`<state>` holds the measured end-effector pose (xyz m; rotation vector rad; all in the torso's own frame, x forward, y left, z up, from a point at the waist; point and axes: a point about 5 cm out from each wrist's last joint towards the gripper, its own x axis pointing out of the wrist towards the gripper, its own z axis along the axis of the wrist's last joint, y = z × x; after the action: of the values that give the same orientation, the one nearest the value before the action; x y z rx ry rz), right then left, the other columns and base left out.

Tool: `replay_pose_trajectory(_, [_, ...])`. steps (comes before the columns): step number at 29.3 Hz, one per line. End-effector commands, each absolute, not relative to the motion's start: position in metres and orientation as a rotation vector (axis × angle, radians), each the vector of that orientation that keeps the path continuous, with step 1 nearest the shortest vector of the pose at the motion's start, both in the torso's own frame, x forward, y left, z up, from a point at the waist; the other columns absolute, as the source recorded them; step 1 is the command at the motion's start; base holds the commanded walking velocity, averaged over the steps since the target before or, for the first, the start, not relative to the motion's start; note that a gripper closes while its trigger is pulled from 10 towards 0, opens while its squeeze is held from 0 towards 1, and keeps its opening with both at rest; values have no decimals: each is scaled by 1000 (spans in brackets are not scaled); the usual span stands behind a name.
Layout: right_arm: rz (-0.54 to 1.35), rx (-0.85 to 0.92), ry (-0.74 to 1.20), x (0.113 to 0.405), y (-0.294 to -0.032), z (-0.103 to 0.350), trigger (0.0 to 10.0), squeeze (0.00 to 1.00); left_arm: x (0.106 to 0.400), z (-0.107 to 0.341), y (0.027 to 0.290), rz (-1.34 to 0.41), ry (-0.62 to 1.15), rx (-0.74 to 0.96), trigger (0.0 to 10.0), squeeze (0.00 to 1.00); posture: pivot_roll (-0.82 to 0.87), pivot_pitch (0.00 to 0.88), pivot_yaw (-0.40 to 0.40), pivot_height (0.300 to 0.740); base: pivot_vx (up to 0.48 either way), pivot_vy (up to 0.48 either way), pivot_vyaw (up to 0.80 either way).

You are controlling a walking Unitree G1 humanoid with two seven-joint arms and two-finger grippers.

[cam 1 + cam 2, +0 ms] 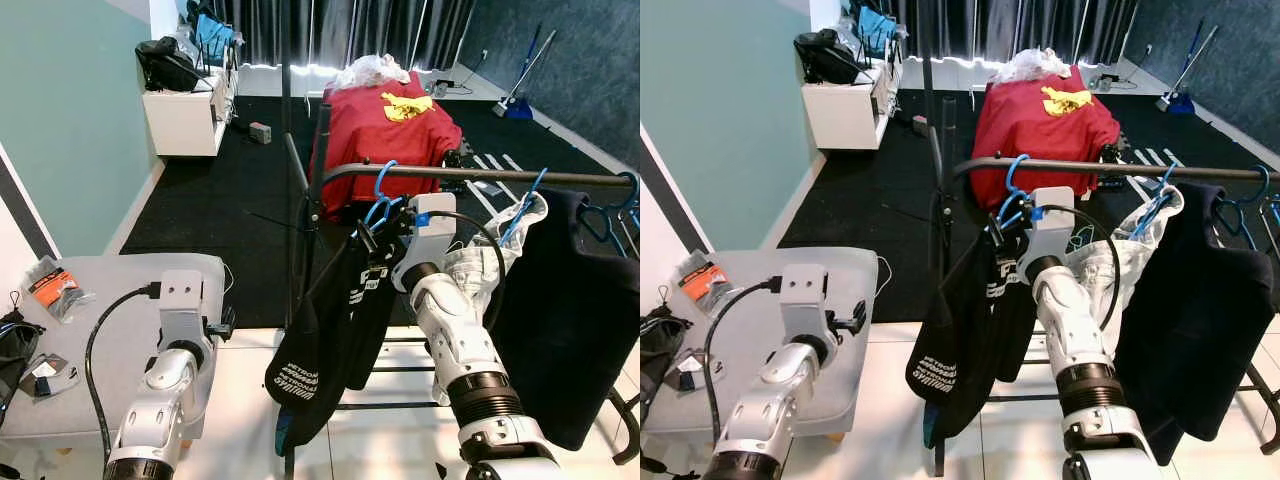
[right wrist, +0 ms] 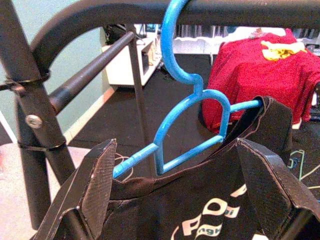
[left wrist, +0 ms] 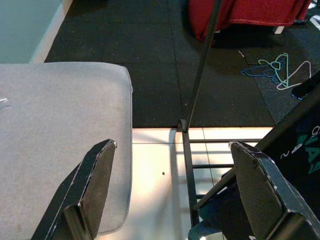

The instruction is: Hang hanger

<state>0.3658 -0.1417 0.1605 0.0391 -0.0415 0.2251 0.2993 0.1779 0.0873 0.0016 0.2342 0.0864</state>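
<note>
A: Nearest the head camera are the two silver arms. The left hand [image 3: 170, 185] idles low, its fingers spread apart over the edge of the grey surface [image 1: 120, 300] and the white tiled floor. What is the right one doing?

B: The right hand [image 2: 175, 195] is raised to the clothes rack, fingers wide apart, one to either side of the blue hanger [image 2: 185, 100] and gripping nothing. The hanger's hook is already over the black rail [image 1: 470, 176], near the rack's left end.

A: How would the hanger handle?

B: It is thin moulded plastic, smooth and likely slippery, light by itself but springy enough to flex. The black T-shirt [image 1: 330, 330] draped on it is soft and limp, with white printed lettering, so the load probably swings and drags to one side.

A: Where should it be held?

B: Best at the neck, where the hook meets the curved brace; that looks like the stiffest part. The shoulders are buried in cloth and would slide.

A: And the surroundings?

B: The rail is a round matte metal tube, which a hook can skate along. Further right hang a pale garment [image 1: 480, 262] and a dark, heavier one [image 1: 565, 320], also on blue hangers. Behind is a red cloth [image 1: 385, 135] over a bed.
</note>
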Motion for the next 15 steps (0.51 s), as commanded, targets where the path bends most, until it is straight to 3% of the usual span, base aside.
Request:
replay_pose_trajectory(1, [237,45,-22,369,-140,161,10000,0,299,88,180,84,236,21,10000,0,-75,0,-43,740,0,0,0])
replay_pose_trajectory(15, [256,108,2,377,-139,164,10000,0,297,87,180,74,240,25,10000,0,-68,0,-44,740,0,0,0])
